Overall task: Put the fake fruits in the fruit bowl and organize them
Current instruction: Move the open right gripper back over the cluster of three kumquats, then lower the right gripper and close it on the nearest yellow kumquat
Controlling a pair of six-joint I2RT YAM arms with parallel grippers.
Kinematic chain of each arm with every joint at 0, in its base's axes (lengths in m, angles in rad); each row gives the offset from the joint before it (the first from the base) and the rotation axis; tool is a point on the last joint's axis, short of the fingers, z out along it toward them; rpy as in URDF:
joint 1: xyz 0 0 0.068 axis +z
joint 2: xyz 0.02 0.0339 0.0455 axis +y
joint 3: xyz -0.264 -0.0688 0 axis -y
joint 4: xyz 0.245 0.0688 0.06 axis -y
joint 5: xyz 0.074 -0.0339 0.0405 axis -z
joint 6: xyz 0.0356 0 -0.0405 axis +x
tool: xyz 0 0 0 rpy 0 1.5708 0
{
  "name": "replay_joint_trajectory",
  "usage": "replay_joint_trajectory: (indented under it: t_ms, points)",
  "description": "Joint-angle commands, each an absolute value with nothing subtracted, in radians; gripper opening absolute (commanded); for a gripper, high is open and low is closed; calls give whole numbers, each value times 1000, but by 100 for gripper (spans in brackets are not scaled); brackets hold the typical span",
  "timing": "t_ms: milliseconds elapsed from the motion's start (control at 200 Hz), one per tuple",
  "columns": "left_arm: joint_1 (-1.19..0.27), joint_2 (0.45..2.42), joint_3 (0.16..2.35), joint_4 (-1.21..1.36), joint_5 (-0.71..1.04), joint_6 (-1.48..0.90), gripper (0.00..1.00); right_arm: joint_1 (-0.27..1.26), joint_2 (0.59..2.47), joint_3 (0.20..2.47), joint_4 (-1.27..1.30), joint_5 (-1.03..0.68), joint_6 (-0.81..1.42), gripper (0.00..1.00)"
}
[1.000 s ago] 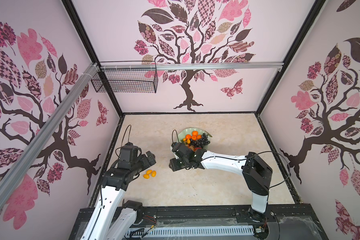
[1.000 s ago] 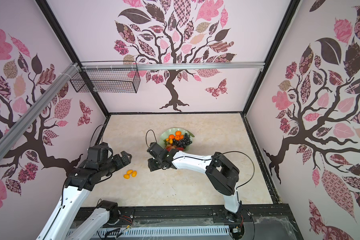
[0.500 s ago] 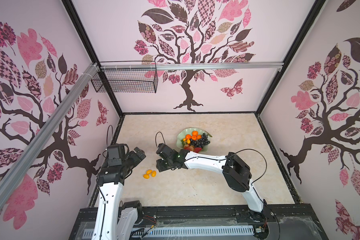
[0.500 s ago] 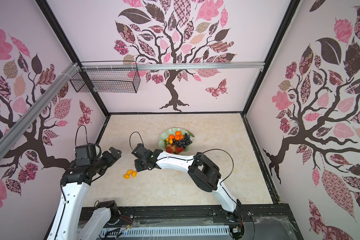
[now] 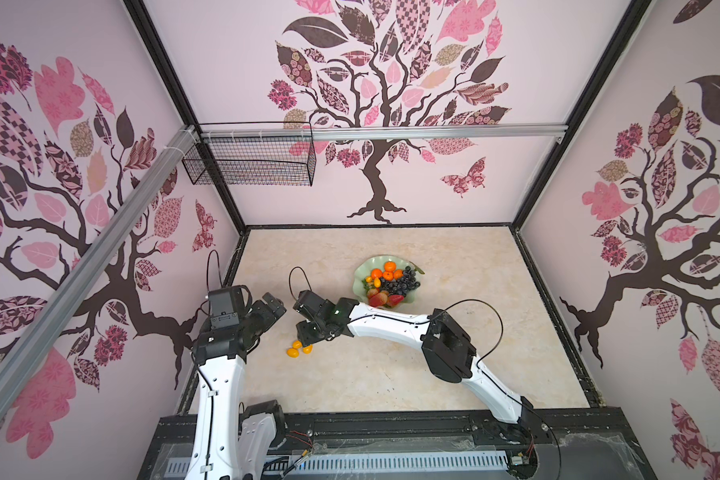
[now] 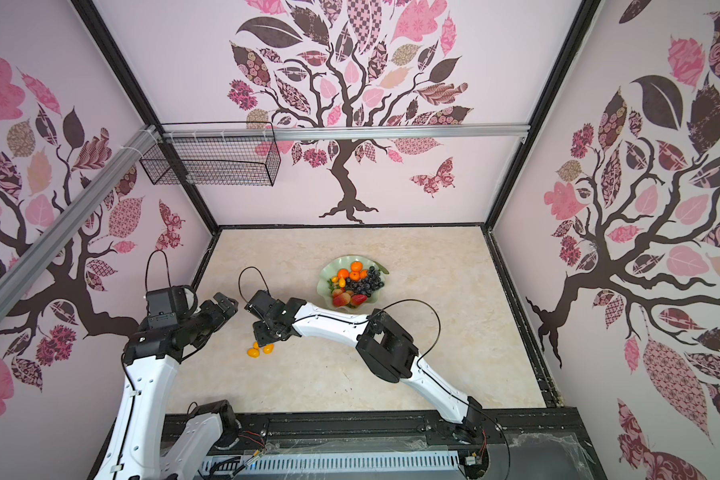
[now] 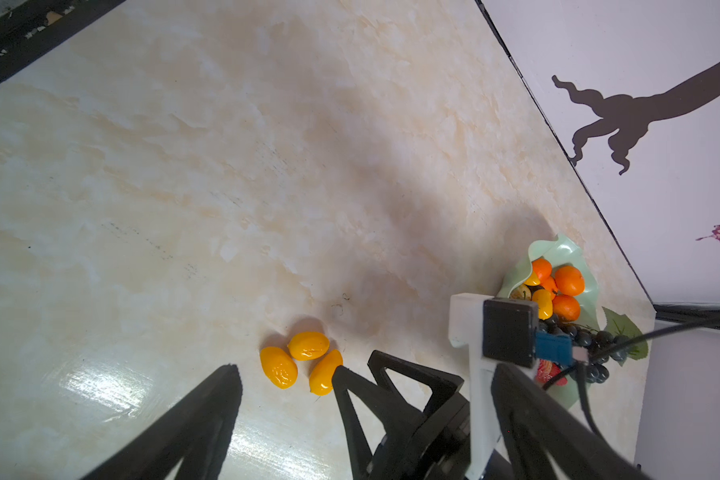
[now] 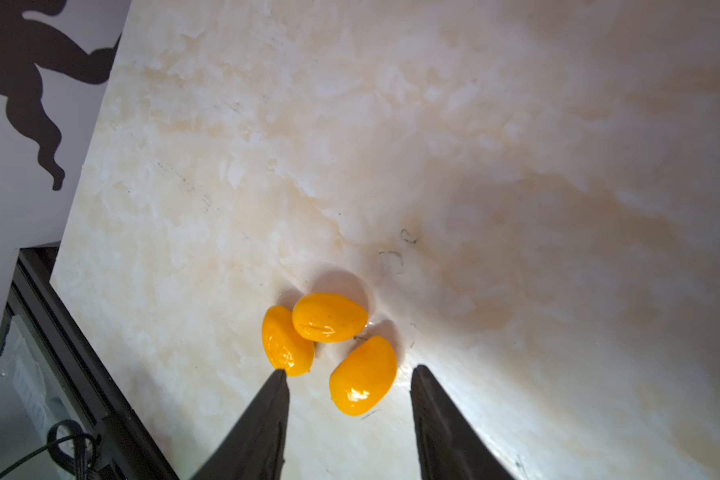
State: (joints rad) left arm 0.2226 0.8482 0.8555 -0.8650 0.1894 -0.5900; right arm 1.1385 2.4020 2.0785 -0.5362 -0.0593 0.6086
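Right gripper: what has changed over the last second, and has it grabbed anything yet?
The right gripper swung left in the top views, away from the fruit bowl, and now hangs open over the three yellow ovals on the table, holding nothing. The left gripper shifted slightly left, open and empty. The ovals, the bowl and the fruit in it stayed put.

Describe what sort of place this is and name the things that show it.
Probably a robot test enclosure, not a home: a white left arm and right arm stand at the front of a marble-look tabletop, boxed in by decal-papered walls on a black frame.
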Motion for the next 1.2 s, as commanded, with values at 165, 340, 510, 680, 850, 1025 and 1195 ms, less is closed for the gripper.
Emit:
replay_joint_trajectory:
  t_ms: [165, 340, 510, 680, 850, 1025, 1195]
  points:
    - [232, 844, 818, -835, 214, -569, 98, 1149, 2509, 2169, -663, -34, 581, 52]
    - [232, 855, 819, -829, 225, -565, 98, 1151, 2523, 2168, -676, -37, 579, 53]
    - [233, 858, 811, -822, 230, -565, 98, 1150, 2531, 2168, -681, -32, 579, 52]
    - [232, 860, 811, -821, 231, -564, 98, 1150, 2538, 2169, -693, -32, 579, 50]
    - [234, 863, 806, -815, 236, -561, 98, 1151, 2535, 2169, -696, -34, 577, 46]
    - [233, 872, 809, -813, 236, -561, 98, 1150, 2535, 2169, -714, -30, 567, 44]
    - [234, 865, 798, -805, 233, -565, 98, 1152, 2519, 2144, -704, -17, 567, 41]
